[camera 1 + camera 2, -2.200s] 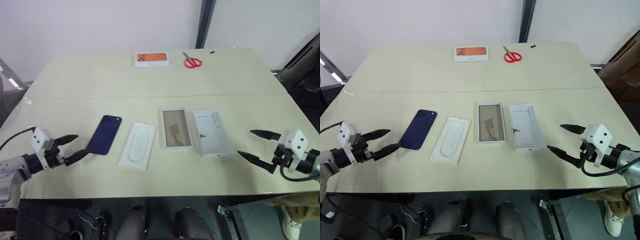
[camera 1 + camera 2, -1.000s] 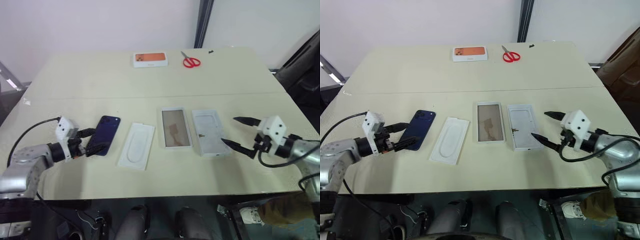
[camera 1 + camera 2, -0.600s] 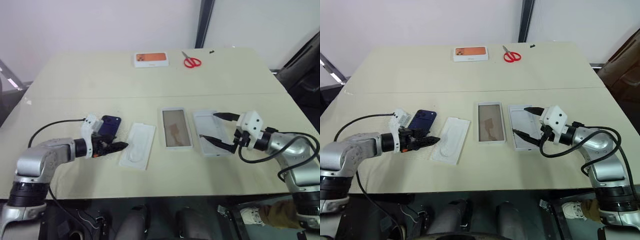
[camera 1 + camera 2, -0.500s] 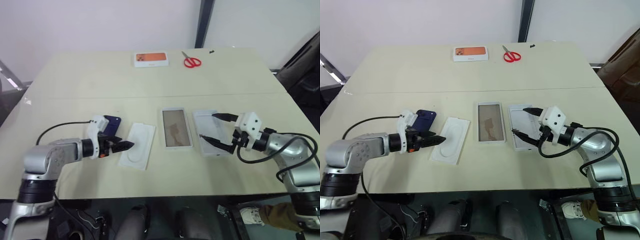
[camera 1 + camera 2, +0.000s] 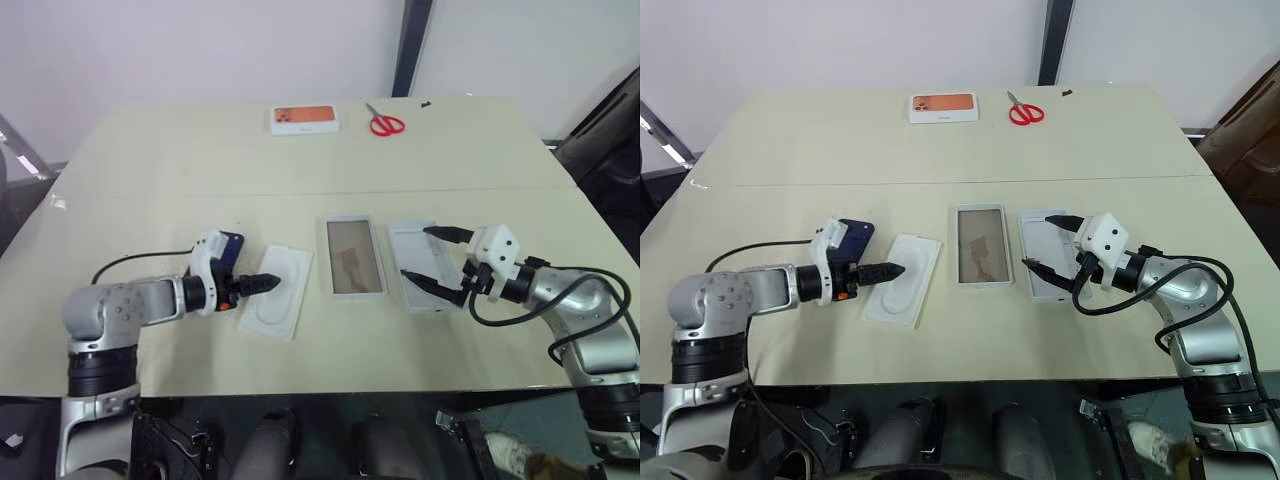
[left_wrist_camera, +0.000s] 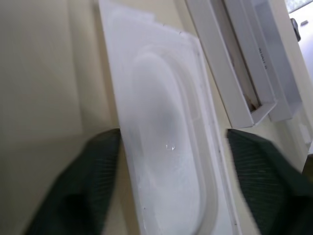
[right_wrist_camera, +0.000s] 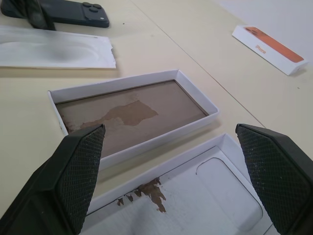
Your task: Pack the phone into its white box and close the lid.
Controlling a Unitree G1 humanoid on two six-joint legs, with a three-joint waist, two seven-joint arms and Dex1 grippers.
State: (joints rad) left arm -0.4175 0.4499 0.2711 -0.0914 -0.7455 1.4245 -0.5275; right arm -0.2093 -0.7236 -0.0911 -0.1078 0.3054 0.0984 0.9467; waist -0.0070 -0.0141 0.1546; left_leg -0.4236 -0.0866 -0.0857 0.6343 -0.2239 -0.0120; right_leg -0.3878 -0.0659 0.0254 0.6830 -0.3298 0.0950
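Phone (image 7: 68, 12): slim, glossy navy slab, flat on table at 9 o'clock from the white box (image 5: 353, 256). Box: shallow rectangular carton, tan-brown floor. Left gripper (image 6: 168, 147) fingers spread, holding nothing, over smooth oval-recessed insert (image 5: 276, 291). Right gripper (image 7: 173, 174) fingers spread wide above lid (image 5: 424, 266).

Silver-grey arms, white wrist blocks, black cables, black ridged fingers (image 7: 78, 171)
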